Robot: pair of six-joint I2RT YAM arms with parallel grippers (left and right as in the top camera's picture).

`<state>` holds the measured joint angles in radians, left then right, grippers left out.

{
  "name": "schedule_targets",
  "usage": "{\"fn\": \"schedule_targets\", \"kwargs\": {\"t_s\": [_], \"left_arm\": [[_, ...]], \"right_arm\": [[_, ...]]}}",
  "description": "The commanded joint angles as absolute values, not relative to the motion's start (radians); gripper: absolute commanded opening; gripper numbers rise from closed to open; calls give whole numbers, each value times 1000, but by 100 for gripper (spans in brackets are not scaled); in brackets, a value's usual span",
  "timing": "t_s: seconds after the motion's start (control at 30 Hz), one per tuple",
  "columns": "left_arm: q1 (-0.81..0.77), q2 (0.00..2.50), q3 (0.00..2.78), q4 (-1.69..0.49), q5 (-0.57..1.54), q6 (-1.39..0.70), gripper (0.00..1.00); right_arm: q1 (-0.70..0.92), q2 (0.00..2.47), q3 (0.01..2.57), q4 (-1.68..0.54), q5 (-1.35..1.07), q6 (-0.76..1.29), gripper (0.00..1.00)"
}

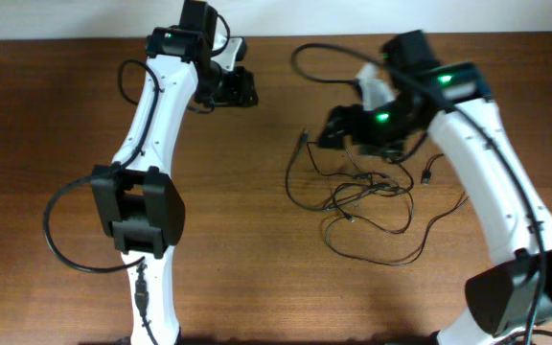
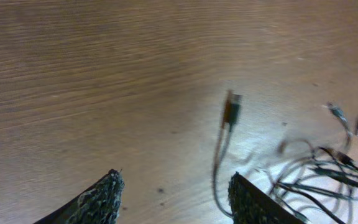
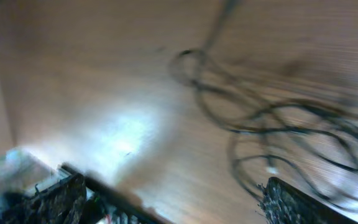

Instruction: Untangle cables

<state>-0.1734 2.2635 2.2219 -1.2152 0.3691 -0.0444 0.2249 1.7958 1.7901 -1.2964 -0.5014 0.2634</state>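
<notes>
L hand spread | R hand spread (view blurry) | cables tangled on bench, nr R hand

Left end effector agape — right end effector seemingly likewise.

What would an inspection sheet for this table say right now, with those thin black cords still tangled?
Surface: brown wooden table, wood grain visible.
Job's things: thin black cords, a loose tangle of loops with small plug ends, lying flat near the right arm's end.
Clutter: nothing seen.
Grippers: left gripper open and empty, beside the tangle; right gripper open and empty, above the loops.
Cables: thick black arm wiring loops off both arms.
Surroundings: pale strip beyond the far table edge; too little shows to identify.
</notes>
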Motion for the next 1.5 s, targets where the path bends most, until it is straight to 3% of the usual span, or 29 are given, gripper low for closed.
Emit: {"fn": "schedule_targets", "kwargs": {"t_s": [0.0, 0.07, 0.17, 0.27, 0.47, 0.77, 0.9, 1.07, 1.13, 1.17, 1.2, 1.23, 1.37, 1.47], "left_arm": [[-266, 2215, 2245, -1227, 430, 5, 45], [-319, 2215, 2245, -1223, 430, 6, 34], [-406, 2215, 2245, -1208, 418, 16, 32], [-505, 2217, 2239, -1181, 347, 15, 37], [-668, 2225, 2214, -1097, 281, 15, 59], [-802, 2345, 2209, -1070, 235, 15, 63], [-822, 2418, 2209, -1070, 236, 15, 55], [-820, 2458, 2209, -1070, 234, 15, 52], [-819, 2460, 2209, -1070, 213, 15, 36], [-819, 2461, 2209, -1070, 184, 15, 25], [-819, 2461, 2209, -1071, 165, 15, 7], [-817, 2461, 2209, -1076, 135, 15, 0], [-779, 2444, 2214, -1101, 144, 11, 0], [-686, 2365, 2222, -1118, 296, 11, 0]], "right_arm": [[86, 1790, 1834, -1351, -356, 266, 92], [20, 1792, 1827, -1379, -283, 266, 92], [-54, 1792, 1799, -1383, -272, 246, 92], [-112, 1792, 1767, -1372, -253, 239, 92], [-210, 1792, 1765, -1374, -250, 238, 92], [-251, 1792, 1765, -1373, -250, 216, 92], [-252, 1792, 1765, -1375, -250, 205, 92], [-252, 1792, 1765, -1380, -250, 205, 92], [-252, 1792, 1765, -1381, -250, 205, 92], [-252, 1792, 1765, -1382, -250, 205, 92], [-251, 1792, 1765, -1384, -251, 205, 92], [-250, 1792, 1765, -1385, -253, 205, 92], [-246, 1792, 1765, -1394, -350, 139, 92], [-205, 1792, 1756, -1394, -445, 84, 92]]}}
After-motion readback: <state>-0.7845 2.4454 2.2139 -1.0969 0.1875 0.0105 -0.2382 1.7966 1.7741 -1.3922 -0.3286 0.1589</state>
